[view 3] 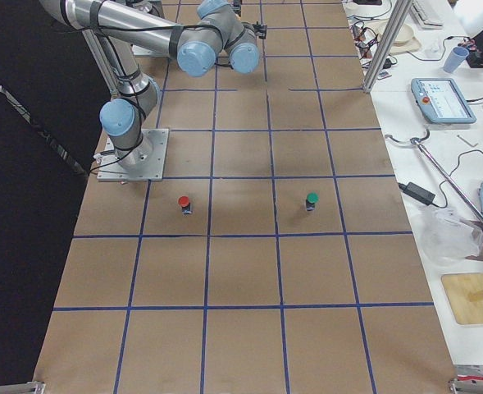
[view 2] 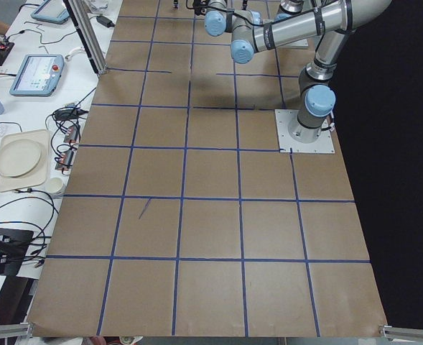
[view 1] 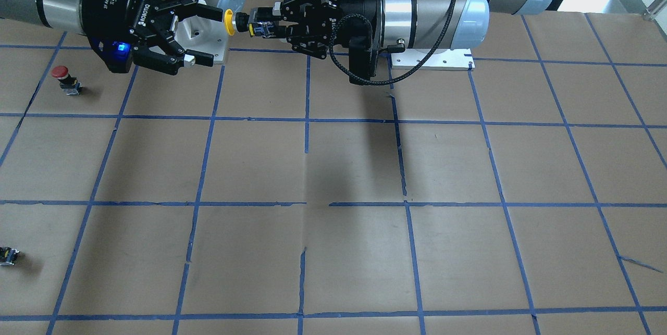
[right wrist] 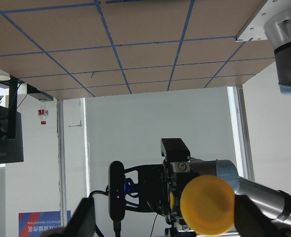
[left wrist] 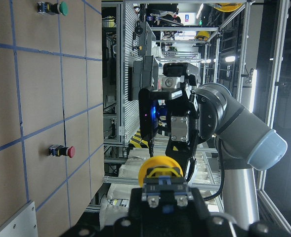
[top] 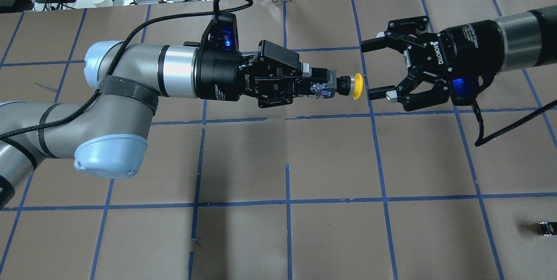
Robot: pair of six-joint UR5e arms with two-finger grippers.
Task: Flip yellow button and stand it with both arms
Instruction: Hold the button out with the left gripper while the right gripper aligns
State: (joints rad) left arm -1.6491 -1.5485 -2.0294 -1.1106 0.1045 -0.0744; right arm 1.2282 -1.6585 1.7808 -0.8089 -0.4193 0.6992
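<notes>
Up in the air over the brown paper-covered table (top: pixel 330 153), the left arm's black two-finger gripper (top: pixel 324 86) is clamped on the grey-and-black body of the small yellow mushroom-capped button (top: pixel 357 86). The button is held level, cap towards the right arm's black gripper (top: pixel 372 70), whose fingers are spread wide just beside it

**Even Light on the Table, Glare at the Wrists**

Light falls from overhead, flat and even across the brown paper table (view 1: pixel 469 168), with no hot spots. The arms (view 1: pixel 432 9) throw one soft, wide shadow toward the middle in the front-facing view. The side views go black past the table edge on the robot's side. The right wrist view looks into a bright white wall (right wrist: pixel 150 113), and the yellow button (right wrist: pixel 207 205), close to the lens, is blurred. In the left wrist view ceiling lamps (left wrist: pixel 229 58) flare behind.
</notes>
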